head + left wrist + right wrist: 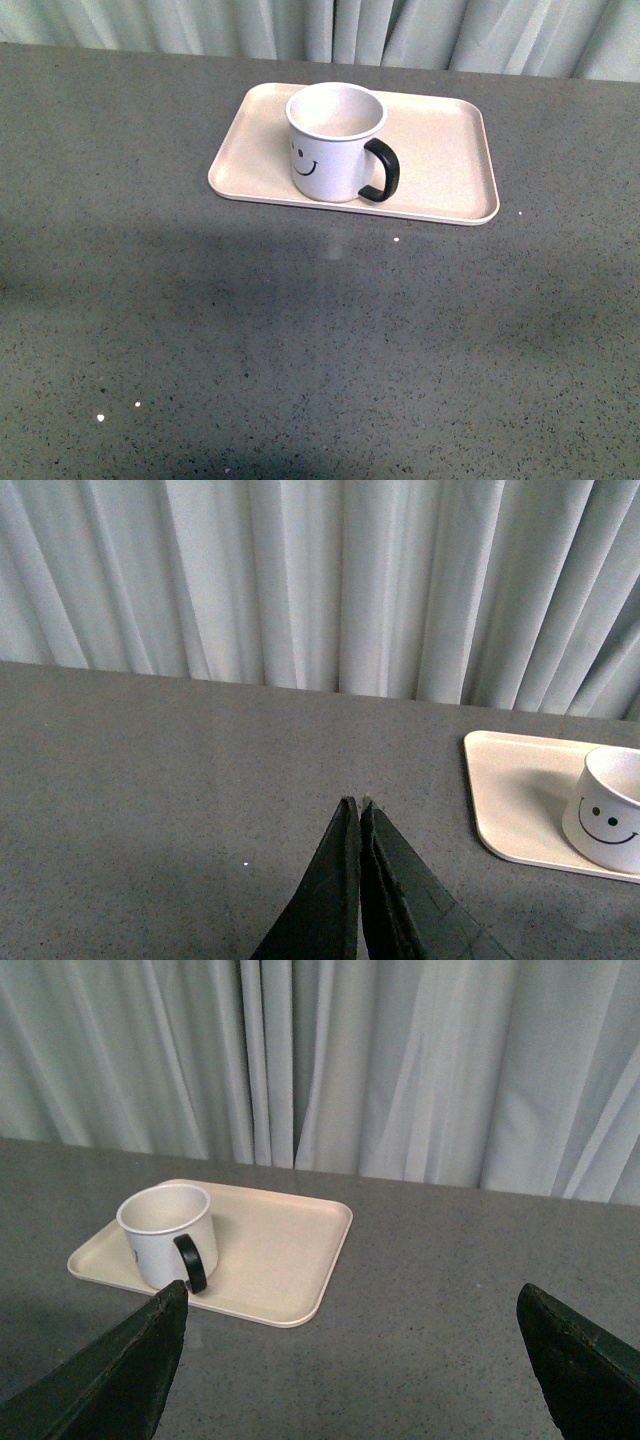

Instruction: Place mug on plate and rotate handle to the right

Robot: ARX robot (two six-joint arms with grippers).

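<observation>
The white mug (334, 140) with its black smiley face stands upright on the left half of the pale beige plate (440, 170). Its black handle (382, 171) points to the front right. Neither arm shows in the front view. In the left wrist view my left gripper (357, 804) is shut with nothing in it, over bare table well to the left of the plate (510, 790) and mug (608, 810). In the right wrist view my right gripper (352, 1300) is wide open and empty, short of the plate (270, 1250); the mug (166, 1232) and handle (191, 1262) lie beyond one finger.
A grey speckled table (300, 340) carries the plate toward its far side. A pale pleated curtain (400, 30) hangs right behind the table's far edge.
</observation>
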